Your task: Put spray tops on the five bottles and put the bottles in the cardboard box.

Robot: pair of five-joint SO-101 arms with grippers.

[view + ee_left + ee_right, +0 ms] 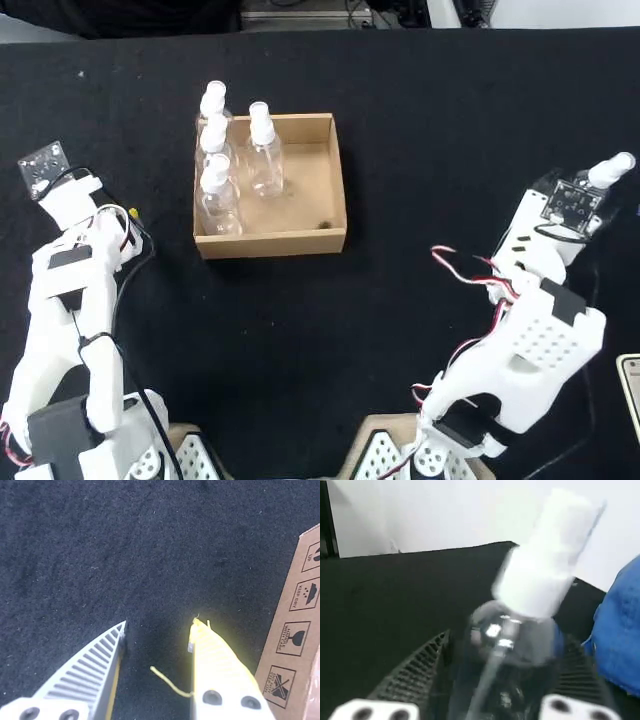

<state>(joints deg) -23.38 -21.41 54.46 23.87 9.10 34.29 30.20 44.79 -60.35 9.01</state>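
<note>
The cardboard box (337,190) stands open on the black cloth at mid-left, and its printed side (295,645) appears in the left wrist view. Several clear bottles (263,150) with white spray tops stand upright along the box's left side and back. At the table's right edge, my right gripper (590,192) is closing on another clear bottle (512,680), whose white spray top (545,570) sticks out past the fingers and also shows from above (612,168). My left gripper (157,630) hangs open and empty over the cloth, left of the box (125,228).
A blue object (620,630) lies close beside the bottle between the right fingers. A pale object (631,385) sits at the table's far right edge. Bare black cloth (400,300) stretches between the box and the right arm.
</note>
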